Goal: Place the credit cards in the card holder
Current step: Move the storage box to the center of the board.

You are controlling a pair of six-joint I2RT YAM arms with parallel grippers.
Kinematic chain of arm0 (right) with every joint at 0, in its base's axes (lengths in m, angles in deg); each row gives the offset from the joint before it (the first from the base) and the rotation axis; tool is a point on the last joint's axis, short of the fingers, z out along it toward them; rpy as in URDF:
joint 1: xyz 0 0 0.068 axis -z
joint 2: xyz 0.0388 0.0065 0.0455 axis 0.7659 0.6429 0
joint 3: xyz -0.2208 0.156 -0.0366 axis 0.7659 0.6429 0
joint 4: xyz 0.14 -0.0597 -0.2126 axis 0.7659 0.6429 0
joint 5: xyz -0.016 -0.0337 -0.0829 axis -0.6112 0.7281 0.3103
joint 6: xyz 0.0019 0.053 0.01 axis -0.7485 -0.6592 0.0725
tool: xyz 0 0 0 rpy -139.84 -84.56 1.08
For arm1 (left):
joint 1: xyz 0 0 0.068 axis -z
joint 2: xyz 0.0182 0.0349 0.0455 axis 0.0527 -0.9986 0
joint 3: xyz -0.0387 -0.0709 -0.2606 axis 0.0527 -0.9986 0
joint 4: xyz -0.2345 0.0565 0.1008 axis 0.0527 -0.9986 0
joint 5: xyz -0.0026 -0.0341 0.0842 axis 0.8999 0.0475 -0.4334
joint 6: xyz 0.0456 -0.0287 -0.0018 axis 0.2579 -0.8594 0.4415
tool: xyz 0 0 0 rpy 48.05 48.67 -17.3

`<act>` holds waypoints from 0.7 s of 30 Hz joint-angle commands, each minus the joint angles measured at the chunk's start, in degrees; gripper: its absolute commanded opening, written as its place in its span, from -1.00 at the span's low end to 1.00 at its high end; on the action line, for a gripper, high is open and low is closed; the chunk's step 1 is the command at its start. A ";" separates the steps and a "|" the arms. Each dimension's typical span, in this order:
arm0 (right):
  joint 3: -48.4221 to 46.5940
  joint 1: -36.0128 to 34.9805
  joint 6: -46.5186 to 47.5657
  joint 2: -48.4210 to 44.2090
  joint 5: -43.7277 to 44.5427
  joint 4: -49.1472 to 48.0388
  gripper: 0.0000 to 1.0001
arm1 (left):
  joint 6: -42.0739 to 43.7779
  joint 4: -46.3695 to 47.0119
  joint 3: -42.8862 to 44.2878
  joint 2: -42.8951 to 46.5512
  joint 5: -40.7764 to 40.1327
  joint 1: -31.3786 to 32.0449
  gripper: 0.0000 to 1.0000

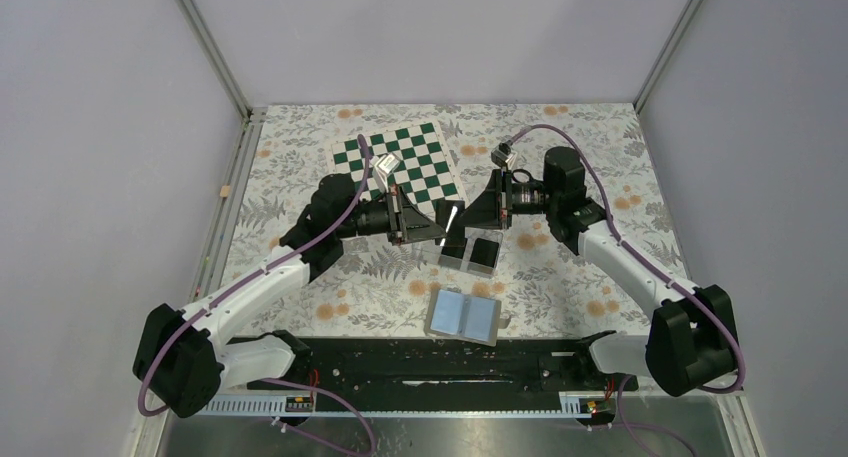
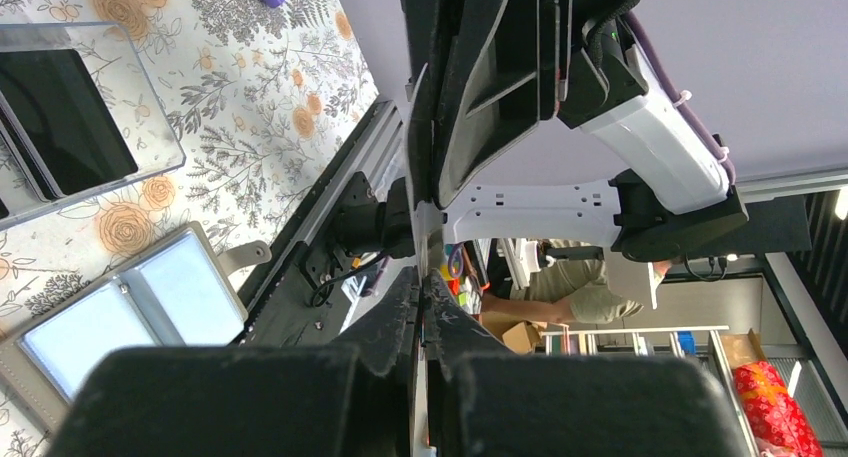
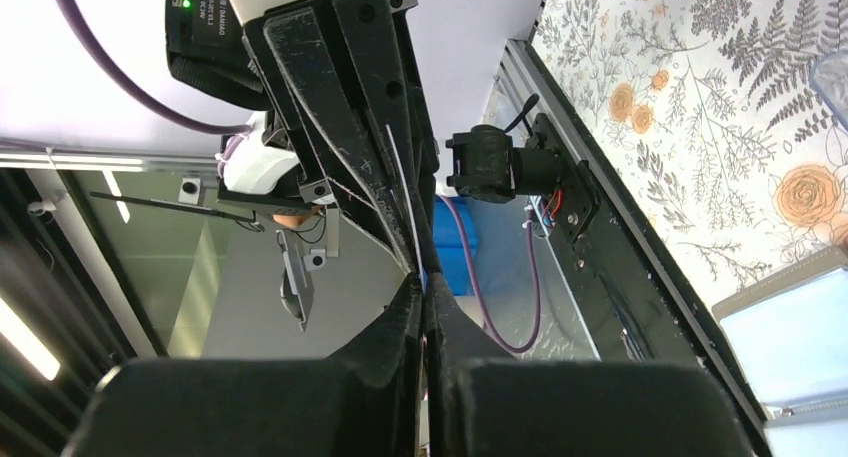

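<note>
Here, card holder: an open taupe card holder with a pale blue inside lies nearest my bases, apart from the clear box.
Clear box: the clear acrylic box (image 2: 150, 117) sits just beyond the card holder, with stored cards (image 1: 485, 250), all black, in its compartments.
Credit card: one credit card (image 1: 451, 217) hangs in the air just above the box's far side, pinched from both ends.
Left gripper: my left gripper (image 2: 422, 277) is clamped on one edge of that card.
Right gripper: my right gripper (image 3: 425, 282) is pressed together on the opposite edge, facing the left one.
Step in hand: I judge this a handover between my two hands.
Doing it well: only one hand should let go, and only once the other grip is sure. No pulling or twisting while both hold it, or the thin card bends or slips. Then slide it into a pocket of the open card holder.
Top view only: it shows the card above the box, and a chessboard (image 1: 400, 165) farther back.
Wrist views only: they show the card edge-on as a thin pale line running into closed pads.
</note>
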 commanded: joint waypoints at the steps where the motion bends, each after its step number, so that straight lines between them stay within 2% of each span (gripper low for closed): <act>1: 0.49 -1.14 -2.95 -0.46 -1.48 -6.50 -1.00 | -0.18 3.81 -0.31 0.35 1.29 -0.05 -1.00; 2: 0.54 -1.15 -2.84 -0.60 -1.40 -6.24 -1.00 | -0.23 3.53 -0.50 0.30 1.25 -0.01 -0.97; 4: 0.35 -1.14 -1.35 -0.71 -0.48 -3.43 -1.00 | 0.12 2.09 -0.72 0.15 0.54 -0.01 -0.75; 6: -0.60 -1.04 3.01 -1.16 1.60 3.82 -1.00 | 1.01 -0.52 -0.91 0.09 -1.01 0.00 -0.59; 8: -2.40 -0.73 10.51 -1.97 5.54 15.60 -1.00 | 1.47 -2.44 -1.73 -0.08 -2.65 0.00 -0.53; 10: -4.18 -0.33 18.86 -3.00 10.84 27.45 -1.00 | 1.69 -3.48 -2.91 -0.46 -4.44 0.00 -0.52; 14: -3.94 2.15 25.54 -5.63 21.04 40.72 -1.00 | 2.92 -6.79 -4.60 -3.50 -7.27 0.72 -0.53; 17: -0.63 6.11 26.78 -8.21 25.92 45.63 -1.00 | 5.19 -10.67 -3.60 -8.89 -7.28 2.62 -0.59; 21: 3.50 12.23 27.25 -11.55 26.80 47.81 -1.00 | 9.19 -16.19 1.18 -17.93 -8.49 7.88 -0.69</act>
